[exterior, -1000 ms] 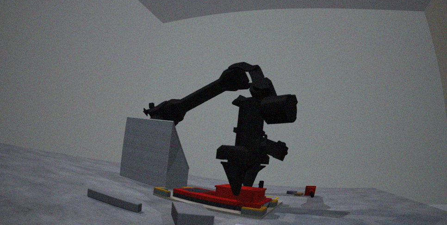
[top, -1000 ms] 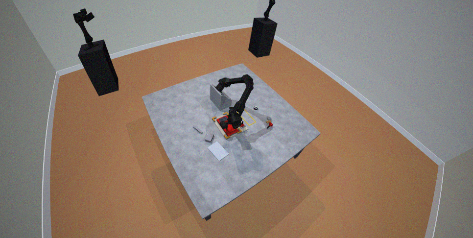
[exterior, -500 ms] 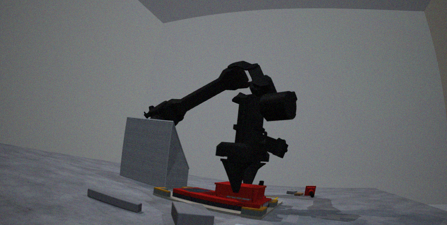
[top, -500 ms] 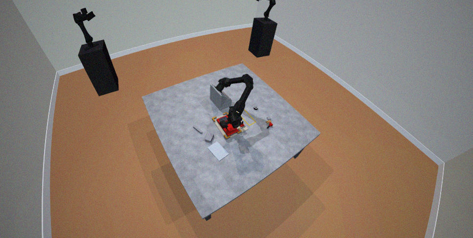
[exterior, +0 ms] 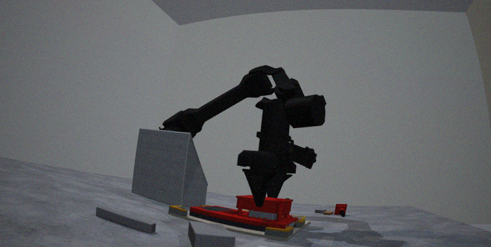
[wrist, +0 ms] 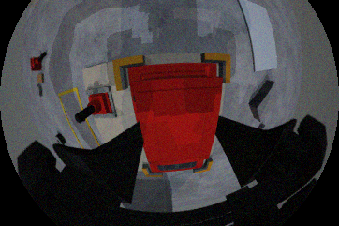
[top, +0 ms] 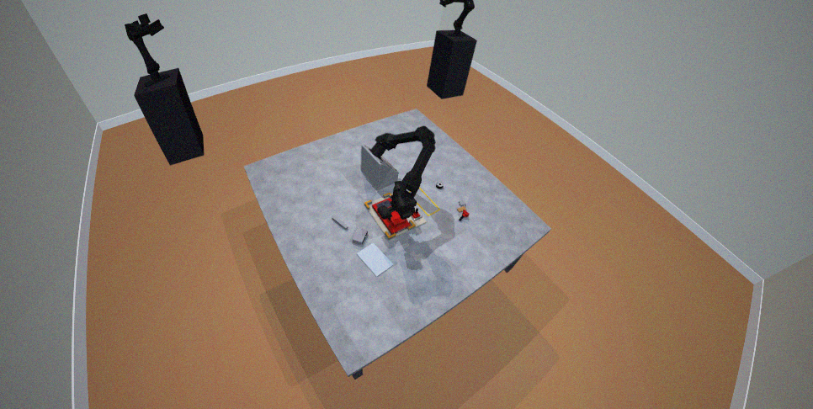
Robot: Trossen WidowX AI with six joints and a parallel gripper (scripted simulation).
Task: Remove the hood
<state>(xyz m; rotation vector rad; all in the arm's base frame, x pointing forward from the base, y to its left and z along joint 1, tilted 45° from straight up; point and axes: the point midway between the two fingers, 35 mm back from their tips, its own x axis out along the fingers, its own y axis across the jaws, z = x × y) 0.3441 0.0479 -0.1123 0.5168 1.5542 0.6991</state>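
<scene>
Near the middle of the table (top: 318, 275) (exterior: 51, 190) (wrist: 175, 1), a little toward its left edge in the top view, the gripper (top: 400, 214) (exterior: 266, 201) (wrist: 178, 122) points down with its fingers clamped on two sides of the red hood (top: 397, 220) (exterior: 247, 203) (wrist: 180, 99). The fingers stand fairly wide, the hood filling the space between them. The hood is raised over the toy car (top: 377, 205) (exterior: 223, 215) (wrist: 180, 158); in the exterior view, a gap beneath its top shows a grey part. Whether its lower parts touch the car is hard to tell.

The car lies on a pale board (top: 417, 222) (exterior: 237, 228) (wrist: 104, 128) with yellow-topped corner brackets. The marked area (top: 429, 199) (wrist: 66, 113), outlined in yellow, lies beside the board, on the side toward the table's right corner. The hood is outside it.

Farther toward that right corner is a small red part (top: 464, 213) (exterior: 341, 209) (wrist: 36, 64). A black and white wheel (top: 439, 184) (wrist: 61, 138) lies nearer the upper-right edge. Toward the left edge are a grey bar (top: 339, 223) (exterior: 125, 220) and a grey block (top: 359, 236) (exterior: 211, 234) (wrist: 260, 95); a pale sheet (top: 375, 259) (wrist: 263, 34) lies from the block toward the bottom corner. A grey wedge (top: 377, 170) (exterior: 159, 166) stands between the car and the top corner.
</scene>
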